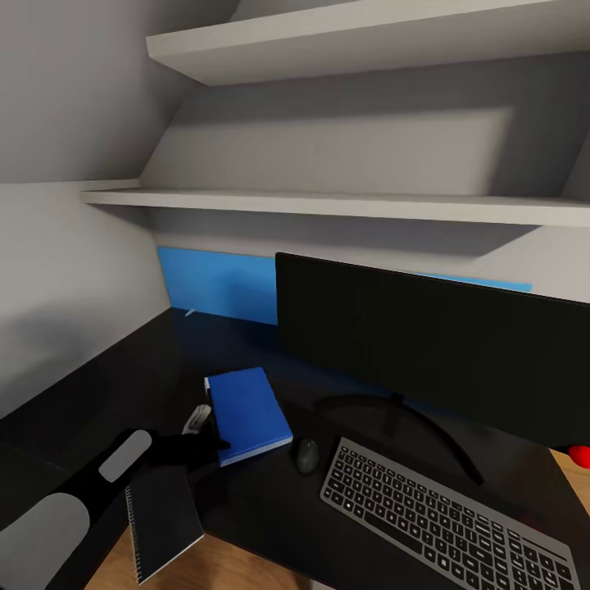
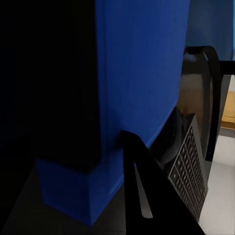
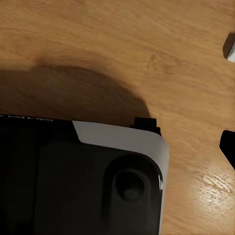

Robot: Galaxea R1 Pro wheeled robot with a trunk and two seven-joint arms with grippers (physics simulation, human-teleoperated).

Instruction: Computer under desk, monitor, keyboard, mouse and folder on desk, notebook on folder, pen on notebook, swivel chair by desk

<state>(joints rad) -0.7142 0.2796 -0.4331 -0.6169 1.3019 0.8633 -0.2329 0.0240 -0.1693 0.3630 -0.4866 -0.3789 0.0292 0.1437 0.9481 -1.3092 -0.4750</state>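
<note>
Two shelves (image 1: 328, 205) run along the wall above the desk (image 1: 123, 377), where the monitor (image 1: 434, 352) stands on its curved black stand with its screen dark. Before it lies the keyboard (image 1: 447, 520), angled across the near right part of the desktop, and the mouse (image 1: 307, 456) sits just beside the keyboard's left end. Left of the mouse, the folder (image 1: 248, 414) lies flat on the black top, close to the mouse but not touching it. The left gripper (image 1: 201, 447) is at the folder's near left corner, its dark fingers reaching the blue cover's edge; whether they are spread or pressed onto the folder cannot be made out. In the left wrist view the folder (image 2: 137, 73) looms large and close, with a dark finger (image 2: 139, 196) in front of its lower edge and the keyboard (image 2: 188, 171) beyond. The notebook (image 1: 162, 520) lies near the desk's front edge, under the left forearm, its spiral binding on its left side. A blue wall panel (image 1: 217, 287) shows behind the monitor. The right wrist view shows wooden floor (image 3: 122, 49) and a dark and pale-grey part of the robot (image 3: 98, 181); the right gripper's state cannot be told.
</note>
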